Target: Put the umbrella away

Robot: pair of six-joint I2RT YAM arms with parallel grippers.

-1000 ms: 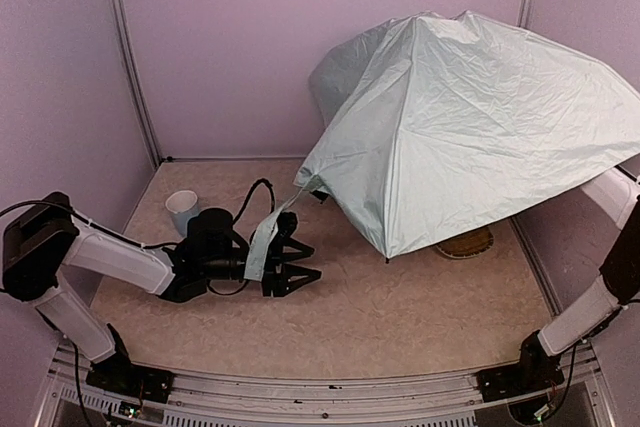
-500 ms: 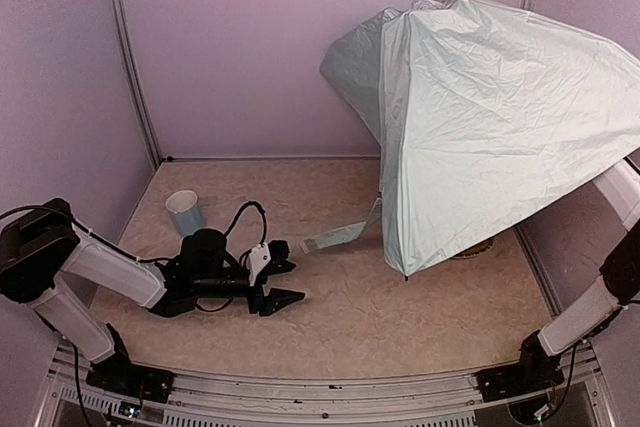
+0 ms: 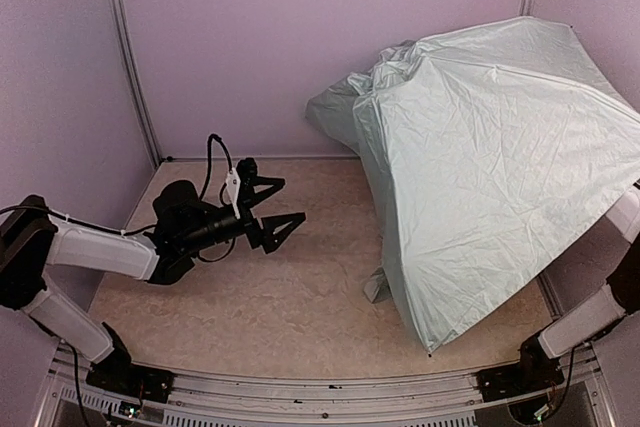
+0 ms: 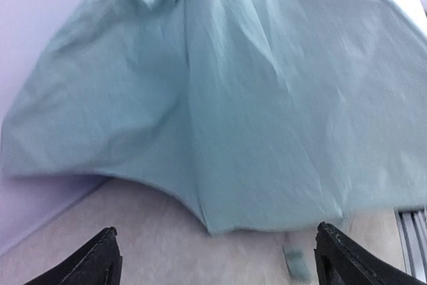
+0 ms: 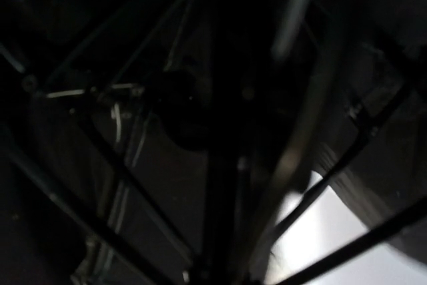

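Open umbrella (image 3: 480, 167) on the right half of the counter (image 3: 290, 307): the pale green canopy is tilted, its crumpled crown toward the back wall and its lower rim hanging above the counter at the near right. The shaft is hidden, probably running from the crown down toward the right gripper, which is buried under the fabric, its jaws nearly closed, most likely on the shaft. The left gripper (image 3: 294, 199), spread wide and empty, hovers well apart to the left, pointing at the canopy.

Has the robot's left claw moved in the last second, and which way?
Yes. The left gripper has swung away from the table's near edge toward the back wall. Its jaws are open and empty, clear of the umbrella.
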